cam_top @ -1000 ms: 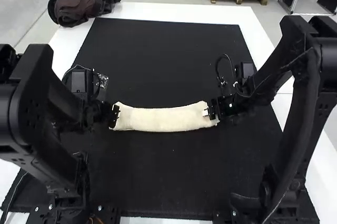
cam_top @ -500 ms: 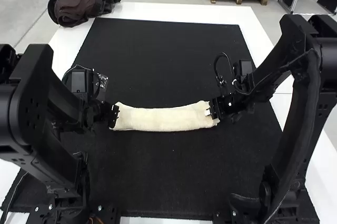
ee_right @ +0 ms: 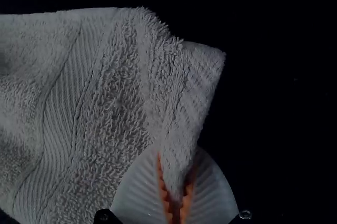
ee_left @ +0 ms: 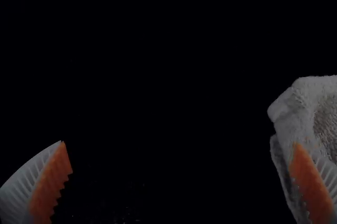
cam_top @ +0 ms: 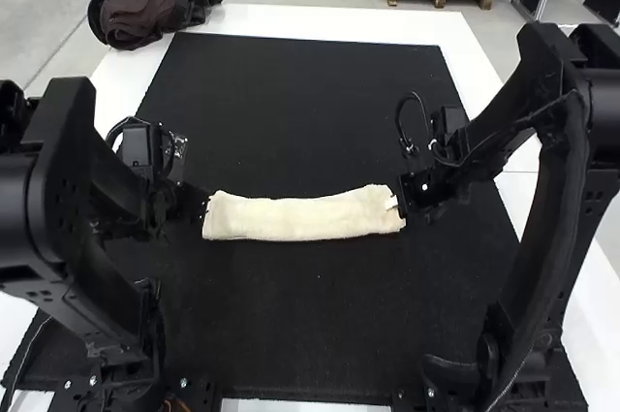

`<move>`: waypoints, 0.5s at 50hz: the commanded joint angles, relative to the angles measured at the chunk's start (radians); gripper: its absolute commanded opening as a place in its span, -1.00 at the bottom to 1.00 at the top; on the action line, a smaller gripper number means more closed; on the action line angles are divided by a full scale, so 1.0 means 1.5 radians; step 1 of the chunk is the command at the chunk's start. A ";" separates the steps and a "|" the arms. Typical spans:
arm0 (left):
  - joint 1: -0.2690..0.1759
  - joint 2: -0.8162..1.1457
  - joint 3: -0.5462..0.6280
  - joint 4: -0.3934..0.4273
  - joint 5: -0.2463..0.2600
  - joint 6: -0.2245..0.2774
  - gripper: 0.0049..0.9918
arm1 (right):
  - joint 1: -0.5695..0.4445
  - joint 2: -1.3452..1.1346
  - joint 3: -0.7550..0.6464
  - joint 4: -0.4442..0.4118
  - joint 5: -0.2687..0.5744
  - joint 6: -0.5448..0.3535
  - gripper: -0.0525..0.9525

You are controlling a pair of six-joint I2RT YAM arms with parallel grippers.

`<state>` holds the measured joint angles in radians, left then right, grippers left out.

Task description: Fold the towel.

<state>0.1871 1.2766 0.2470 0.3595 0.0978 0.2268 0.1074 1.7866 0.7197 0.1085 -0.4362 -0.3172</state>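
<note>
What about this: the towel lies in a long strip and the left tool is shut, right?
Nearly, but the left tool is open: the left wrist view shows its fingers wide apart. The towel does lie in a long strip.

Pale towel (cam_top: 302, 220) in a long, narrow strip, crosswise on black mat (cam_top: 310, 111); mat over white table (cam_top: 329, 20). Left gripper (cam_top: 205, 206) at strip's left end, right gripper (cam_top: 398, 202) at its right.
</note>
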 commanded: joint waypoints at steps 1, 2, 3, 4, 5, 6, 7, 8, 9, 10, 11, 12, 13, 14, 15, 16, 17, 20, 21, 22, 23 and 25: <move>0.007 -0.016 0.018 -0.001 -0.004 -0.001 0.96 | -0.012 0.001 0.027 -0.020 -0.026 0.015 -0.95; 0.007 -0.018 0.018 -0.001 -0.004 -0.001 0.96 | -0.011 -0.002 0.030 -0.021 -0.027 0.018 -0.94; 0.007 -0.019 0.018 -0.003 -0.004 -0.002 0.96 | -0.011 -0.004 0.032 -0.022 -0.027 0.020 -0.95; 0.007 -0.020 0.018 -0.003 -0.004 -0.001 0.96 | -0.011 -0.007 0.034 -0.023 -0.027 0.021 -0.95; 0.007 -0.022 0.018 -0.006 -0.004 -0.002 0.96 | -0.011 -0.010 0.035 -0.024 -0.027 0.023 -0.95; 0.007 -0.024 0.018 -0.007 -0.004 -0.001 0.96 | -0.011 -0.012 0.037 -0.027 -0.027 0.024 -0.95; 0.007 -0.026 0.018 -0.009 -0.004 -0.001 0.96 | -0.011 -0.015 0.040 -0.031 -0.027 0.025 -0.95; 0.007 -0.028 0.018 -0.010 -0.004 -0.002 0.96 | -0.011 -0.016 0.042 -0.033 -0.027 0.025 -0.95; 0.007 -0.030 0.018 -0.012 -0.004 -0.002 0.96 | -0.011 -0.018 0.043 -0.037 -0.027 0.025 -0.95; 0.007 -0.032 0.018 -0.013 -0.004 -0.002 0.96 | -0.011 -0.019 0.044 -0.040 -0.027 0.027 -0.95; 0.007 -0.034 0.018 -0.014 -0.004 -0.002 0.96 | -0.011 -0.021 0.045 -0.042 -0.028 0.030 -0.95; 0.007 -0.035 0.018 -0.015 -0.004 -0.002 0.96 | -0.011 -0.023 0.047 -0.045 -0.029 0.031 -0.95; 0.007 -0.037 0.019 -0.015 -0.004 -0.002 0.96 | -0.010 -0.024 0.048 -0.049 -0.029 0.033 -0.95; 0.007 -0.038 0.018 -0.015 -0.004 -0.002 0.96 | -0.010 -0.026 0.050 -0.052 -0.029 0.033 -0.95; 0.007 -0.039 0.018 -0.016 -0.004 -0.002 0.96 | -0.010 -0.028 0.051 -0.055 -0.029 0.034 -0.95; 0.007 -0.039 0.018 -0.016 -0.004 -0.002 0.96 | -0.009 -0.030 0.053 -0.058 -0.030 0.035 -0.95; 0.007 -0.040 0.018 -0.016 -0.004 -0.002 0.96 | -0.008 -0.031 0.054 -0.061 -0.030 0.037 -0.95; 0.007 -0.040 0.018 -0.017 -0.004 -0.002 0.96 | -0.006 -0.041 0.060 -0.074 -0.035 0.038 -0.95; 0.007 -0.039 0.018 -0.017 -0.004 -0.002 0.96 | -0.006 -0.045 0.063 -0.078 -0.037 0.039 -0.95; 0.007 -0.039 0.018 -0.017 -0.004 -0.002 0.96 | -0.005 -0.049 0.065 -0.082 -0.038 0.043 -0.95; 0.007 -0.040 0.018 -0.017 -0.005 -0.002 0.96 | -0.004 -0.052 0.068 -0.086 -0.040 0.046 -0.95; 0.007 -0.040 0.018 -0.017 -0.005 -0.002 0.96 | -0.002 -0.055 0.073 -0.091 -0.040 0.054 -0.95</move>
<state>0.1898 1.2312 0.2470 0.3325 0.0971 0.2272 0.1024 1.7657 0.7895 -0.0151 -0.4679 -0.2718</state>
